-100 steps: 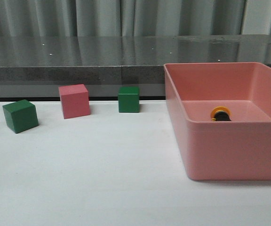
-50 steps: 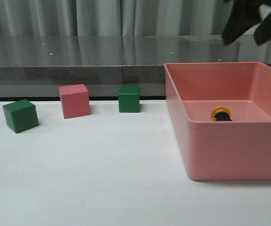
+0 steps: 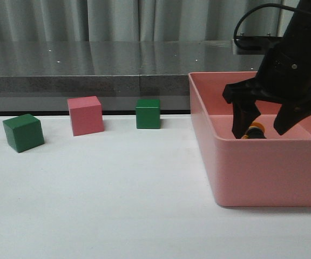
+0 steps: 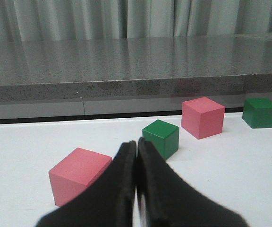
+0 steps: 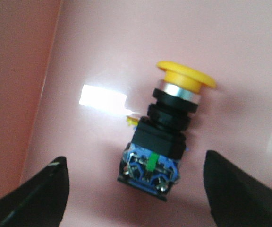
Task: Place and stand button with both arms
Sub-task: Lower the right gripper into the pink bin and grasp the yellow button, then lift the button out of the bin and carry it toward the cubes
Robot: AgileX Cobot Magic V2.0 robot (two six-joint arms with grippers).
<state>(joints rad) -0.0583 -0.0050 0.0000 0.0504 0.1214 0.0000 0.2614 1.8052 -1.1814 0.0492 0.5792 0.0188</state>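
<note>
White worktop (image 3: 117,205) carries large pink plastic bin (image 3: 263,172) at right. Black right claw (image 3: 259,127) reaches down inside bin, fingers spread wide, holding nothing, straddling button. Black left claw (image 4: 136,156) pressed closed, empty, held up above worktop near cubes. Pink cube (image 3: 85,115) and two green cubes (image 3: 23,133) (image 3: 147,113) at far left. Yellow-capped push-button with black body and blue base (image 5: 166,130) lies on side on bin floor.
</note>
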